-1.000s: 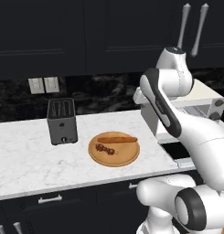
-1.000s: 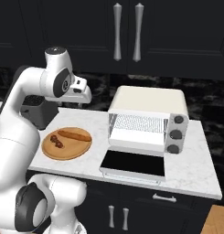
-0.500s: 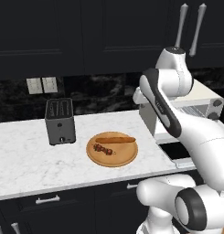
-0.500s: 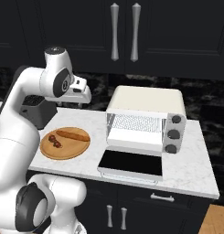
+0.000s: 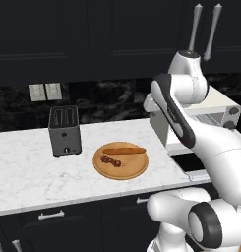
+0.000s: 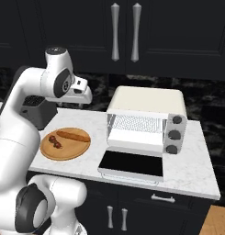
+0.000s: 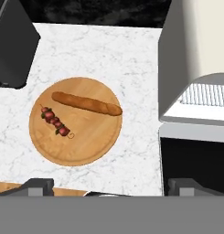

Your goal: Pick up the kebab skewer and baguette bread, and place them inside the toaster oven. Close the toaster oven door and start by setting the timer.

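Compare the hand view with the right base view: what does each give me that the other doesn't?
Hand view alone: a top-down look with the open claw spread wide above the counter and holding nothing, and the kebab skewer's separate meat chunks.

Right base view alone: the toaster oven's three side knobs, the full toaster oven door lying open and flat, and the upper cabinets.

Both: the baguette bread and skewer lying apart on the round wooden board, the black toaster, the oven's wire rack.
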### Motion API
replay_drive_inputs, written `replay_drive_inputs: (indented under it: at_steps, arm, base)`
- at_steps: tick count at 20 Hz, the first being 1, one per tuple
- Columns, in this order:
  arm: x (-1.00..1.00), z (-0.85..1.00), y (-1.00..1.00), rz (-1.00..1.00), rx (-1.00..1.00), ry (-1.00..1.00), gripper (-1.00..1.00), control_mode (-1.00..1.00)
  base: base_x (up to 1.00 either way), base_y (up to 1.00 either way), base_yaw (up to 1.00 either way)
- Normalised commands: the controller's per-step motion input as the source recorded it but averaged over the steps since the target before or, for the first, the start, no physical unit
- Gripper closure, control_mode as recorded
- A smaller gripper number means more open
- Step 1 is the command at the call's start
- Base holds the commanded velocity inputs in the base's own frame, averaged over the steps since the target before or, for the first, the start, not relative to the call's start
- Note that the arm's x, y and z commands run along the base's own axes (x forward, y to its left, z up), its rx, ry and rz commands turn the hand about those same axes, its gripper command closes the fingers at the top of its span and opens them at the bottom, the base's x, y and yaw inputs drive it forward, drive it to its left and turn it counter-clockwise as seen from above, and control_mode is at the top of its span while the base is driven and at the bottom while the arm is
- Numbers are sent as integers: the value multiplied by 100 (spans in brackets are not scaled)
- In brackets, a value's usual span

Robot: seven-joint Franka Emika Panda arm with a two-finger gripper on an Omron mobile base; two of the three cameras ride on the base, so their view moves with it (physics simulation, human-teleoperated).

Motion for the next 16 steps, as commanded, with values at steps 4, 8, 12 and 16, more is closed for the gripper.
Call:
replay_drive_inputs:
  at_steps: [4,8,12,16]
  arm:
    - [-8,0,-19,0,1,-1,-100,-100]
    - [-45,0,-69,6,9,-15,-100,-100]
    - [-79,-21,-77,29,1,-33,-100,-100]
    - [-20,-57,-40,36,-6,-19,-100,-100]
  base:
    - [0,0,0]
    - [0,0,0]
    - [0,0,0]
    - [0,0,0]
